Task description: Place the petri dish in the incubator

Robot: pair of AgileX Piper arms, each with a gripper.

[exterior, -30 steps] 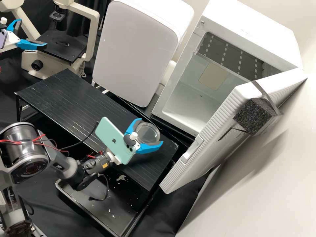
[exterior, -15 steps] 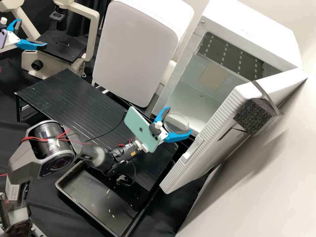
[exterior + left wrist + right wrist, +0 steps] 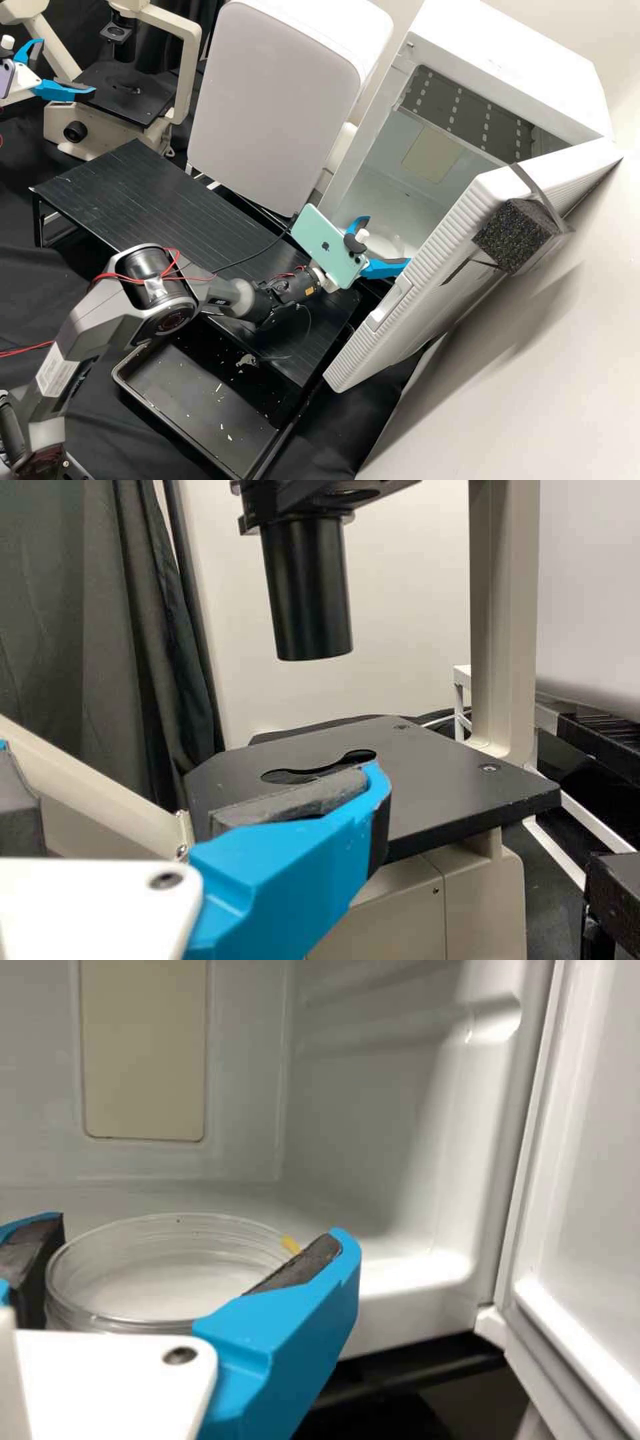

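Blue fingers [image 3: 290, 1335] of the right end effector [image 3: 387, 241] clasp the clear petri dish [image 3: 180, 1290] at the mouth of the white incubator [image 3: 520, 73], whose door [image 3: 433, 267] stands open. Near the microscope [image 3: 189, 73], the left end effector [image 3: 68, 65] is released, its fingers spread apart.

We see the right gripper [image 3: 387, 241] carry the petri dish [image 3: 170, 1275] from over the black rack [image 3: 140, 193] to the incubator's [image 3: 513, 67] open mouth. The green phone [image 3: 327, 245] travels with it, and we find the arm stretched farther across the rack
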